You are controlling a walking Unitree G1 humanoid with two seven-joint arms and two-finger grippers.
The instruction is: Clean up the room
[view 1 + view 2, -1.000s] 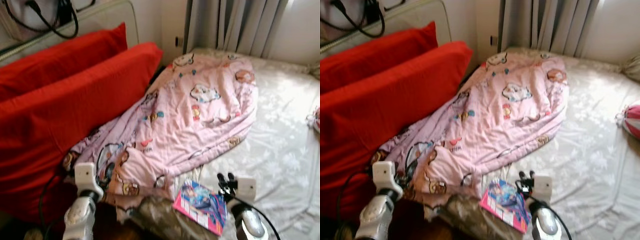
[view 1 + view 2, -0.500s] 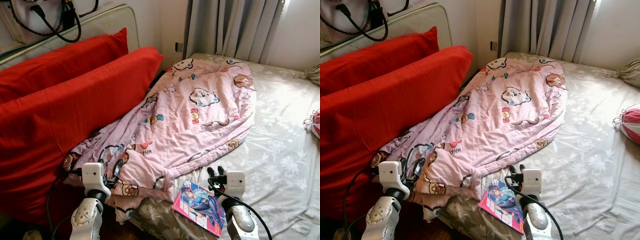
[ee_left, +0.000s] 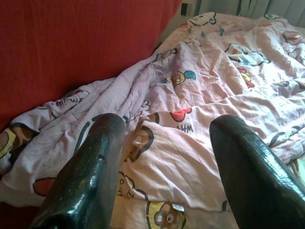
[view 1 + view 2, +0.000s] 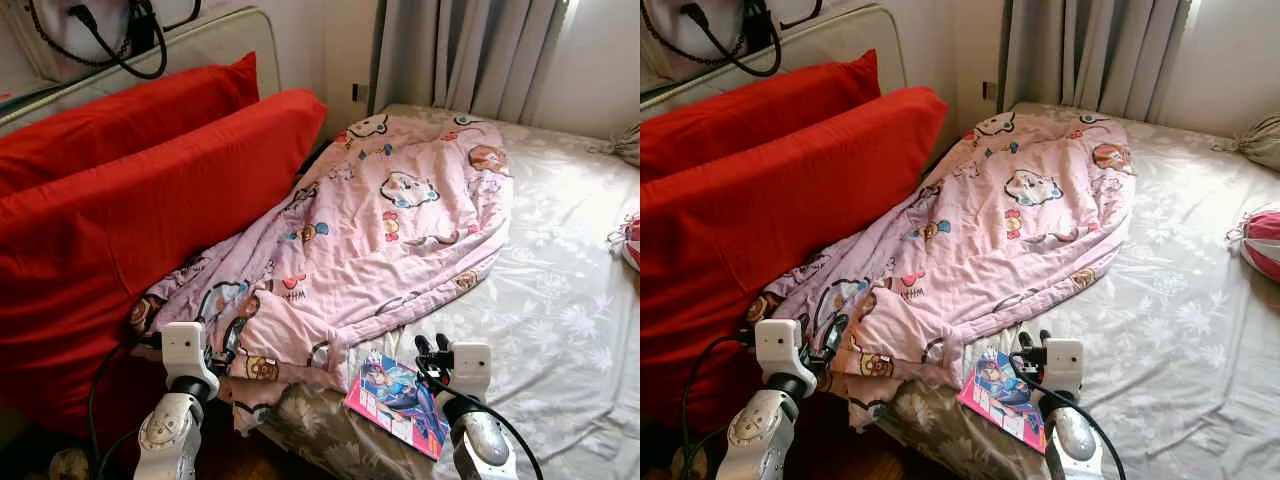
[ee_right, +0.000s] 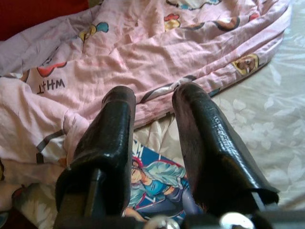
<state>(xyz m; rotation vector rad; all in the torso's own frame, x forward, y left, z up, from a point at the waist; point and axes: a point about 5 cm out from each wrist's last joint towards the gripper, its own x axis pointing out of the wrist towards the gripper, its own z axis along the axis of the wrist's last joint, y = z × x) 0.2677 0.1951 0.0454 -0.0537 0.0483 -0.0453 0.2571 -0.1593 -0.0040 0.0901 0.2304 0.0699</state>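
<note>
The bed point(image 4: 560, 330) had a pale flowery sheet on it. A pink cartoon blanket point(image 4: 390, 230) lay crumpled across it, running from about 7 o'clock up to 12. Two big red pillows point(image 4: 150, 200) leaned along the 9 o'clock side. A colourful book point(image 4: 398, 405) sat flat at 6 o'clock, right against the blanket's edge.

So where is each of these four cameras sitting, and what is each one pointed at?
Left eye view: on the head, looking down at the bed; both silver arms show.
Right eye view: the head's other eye, same scene.
Left wrist view: on the left wrist, along the open left gripper at the pink blanket.
Right wrist view: along the open right gripper above the book.
All share the pink blanket.
</note>
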